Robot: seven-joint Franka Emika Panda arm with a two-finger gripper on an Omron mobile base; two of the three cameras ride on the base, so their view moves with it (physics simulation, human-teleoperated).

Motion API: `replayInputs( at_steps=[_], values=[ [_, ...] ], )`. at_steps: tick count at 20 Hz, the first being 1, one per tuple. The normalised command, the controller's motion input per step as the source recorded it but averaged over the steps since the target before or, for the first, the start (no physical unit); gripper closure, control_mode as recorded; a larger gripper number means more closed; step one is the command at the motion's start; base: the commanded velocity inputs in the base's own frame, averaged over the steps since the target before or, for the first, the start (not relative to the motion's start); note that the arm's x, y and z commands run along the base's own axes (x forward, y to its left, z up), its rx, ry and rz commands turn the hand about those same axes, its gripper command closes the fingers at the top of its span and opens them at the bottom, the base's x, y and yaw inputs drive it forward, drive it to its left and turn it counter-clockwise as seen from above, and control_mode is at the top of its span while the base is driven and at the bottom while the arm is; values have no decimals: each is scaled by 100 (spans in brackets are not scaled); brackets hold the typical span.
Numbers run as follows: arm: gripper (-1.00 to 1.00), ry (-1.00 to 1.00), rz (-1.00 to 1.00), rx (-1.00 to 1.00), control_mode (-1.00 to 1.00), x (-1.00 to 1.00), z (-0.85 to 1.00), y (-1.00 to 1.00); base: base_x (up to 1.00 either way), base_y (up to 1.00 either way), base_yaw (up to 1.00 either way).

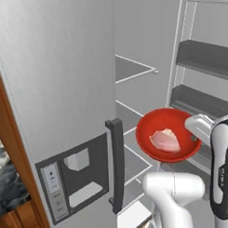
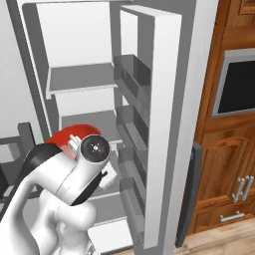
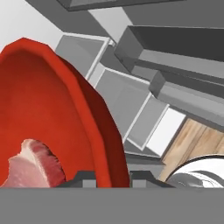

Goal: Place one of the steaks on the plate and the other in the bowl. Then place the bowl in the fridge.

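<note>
Left base view: gripper [image 1: 196, 137] clamped on rim of red bowl [image 1: 156, 123], pale steak [image 1: 164, 140] inside, held before open fridge [image 1: 63, 66] shelves; arm lettering too small to read.

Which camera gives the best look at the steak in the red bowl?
The left base view: the whole pale pink steak lies in the bowl. The hand view crops the steak at the frame's bottom. In the right base view the arm hides it.
</note>
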Motion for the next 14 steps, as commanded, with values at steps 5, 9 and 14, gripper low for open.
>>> replayInputs(
  at_steps=[5, 9, 14],
  values=[
    [100, 1, -20, 19, -100, -20, 0, 0, 0, 0, 0],
    [100, 0, -17, 21, -100, -23, 1, 1, 0, 0, 0],
    [100, 2, -11, 17, -100, -2, 7, 19, 0, 0, 0]
  ],
)
